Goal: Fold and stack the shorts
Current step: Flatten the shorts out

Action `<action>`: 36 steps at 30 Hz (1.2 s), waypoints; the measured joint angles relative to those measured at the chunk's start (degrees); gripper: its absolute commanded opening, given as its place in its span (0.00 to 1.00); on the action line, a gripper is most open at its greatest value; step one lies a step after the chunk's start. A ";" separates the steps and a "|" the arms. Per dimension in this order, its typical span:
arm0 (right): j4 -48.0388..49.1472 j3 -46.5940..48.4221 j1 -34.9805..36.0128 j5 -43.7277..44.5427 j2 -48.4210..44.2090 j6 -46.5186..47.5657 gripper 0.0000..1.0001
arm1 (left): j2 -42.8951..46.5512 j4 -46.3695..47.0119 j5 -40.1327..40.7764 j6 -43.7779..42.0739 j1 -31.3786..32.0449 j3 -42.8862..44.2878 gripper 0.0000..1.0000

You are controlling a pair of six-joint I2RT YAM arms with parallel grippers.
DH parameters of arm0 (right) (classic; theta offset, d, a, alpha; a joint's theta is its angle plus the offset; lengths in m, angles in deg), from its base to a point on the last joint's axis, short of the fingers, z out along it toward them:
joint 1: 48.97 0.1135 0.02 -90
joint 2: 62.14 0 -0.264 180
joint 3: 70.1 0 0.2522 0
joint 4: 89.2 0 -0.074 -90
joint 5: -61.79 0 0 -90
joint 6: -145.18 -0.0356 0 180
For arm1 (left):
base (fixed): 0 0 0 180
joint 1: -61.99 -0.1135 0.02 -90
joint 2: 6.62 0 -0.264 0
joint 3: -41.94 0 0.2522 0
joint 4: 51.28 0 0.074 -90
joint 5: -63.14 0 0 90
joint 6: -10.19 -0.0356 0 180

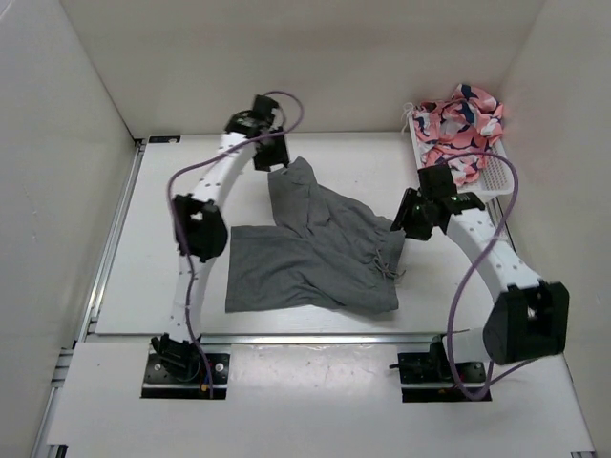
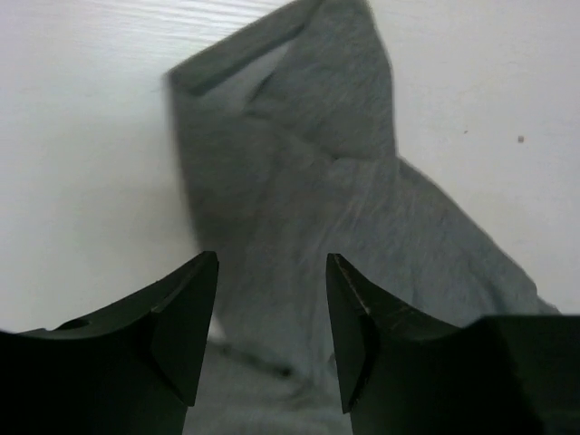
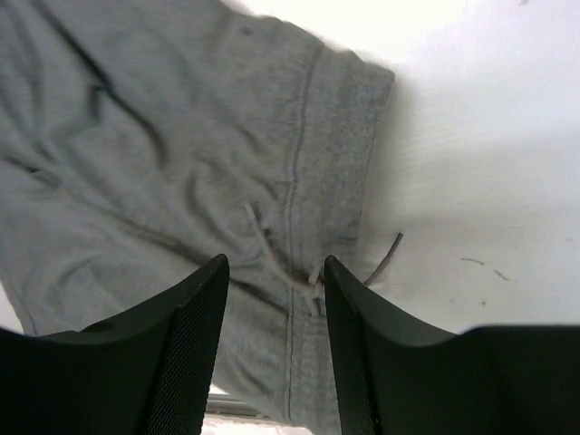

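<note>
shorts (image 1: 315, 253): plain mid-grey, no print. drawstring (image 3: 265, 243) is a paler grey. table (image 1: 143, 277) white. basket (image 1: 494, 181) white. the cloth (image 1: 458, 129) in it is pink and white with navy blotches. left arm (image 1: 215, 176) and right arm (image 1: 496, 253): white links, black joints, purple cables (image 1: 456, 315).

The shorts (image 1: 315, 253) lie on the table (image 1: 153, 258), left pincer (image 1: 271, 162) behind them, right pincer (image 1: 405, 225) at their right. A basket (image 1: 495, 179) holding clothes (image 1: 458, 129) stands far right.
</note>
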 measured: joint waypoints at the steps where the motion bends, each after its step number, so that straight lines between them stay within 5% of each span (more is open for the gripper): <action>1: 0.37 -0.20 -0.46 -0.39 1.79 -0.35 0.52 | -4.90 -1.49 1.05 -0.15 1.62 5.33 0.64; 5: 1.25 -1.05 -2.01 -1.90 5.20 -1.01 0.52 | -13.73 -2.38 2.36 0.09 6.27 10.03 0.67; 16: 6.56 -3.39 -6.43 -5.27 12.35 -2.56 0.62 | -15.43 0.33 5.62 1.18 6.34 14.14 0.71; 20: 7.96 -3.34 -6.93 -6.05 15.74 -3.02 0.62 | -18.60 2.45 6.51 1.42 6.56 17.62 0.61; 26: 9.29 -2.08 -7.32 -7.08 18.16 -3.37 0.62 | -23.26 3.69 6.62 1.44 7.69 17.99 0.60; 27: 9.51 -1.86 -7.37 -7.28 18.60 -3.39 0.62 | -23.87 3.63 6.62 1.44 7.91 17.99 0.57; 32: 10.86 -1.18 -7.58 -7.91 20.96 -3.41 0.61 | -24.17 4.07 6.67 1.77 8.39 17.99 0.10; 36: 11.78 -1.16 -7.58 -8.15 22.88 -3.54 0.36 | -23.80 4.79 6.67 1.77 8.50 17.03 0.10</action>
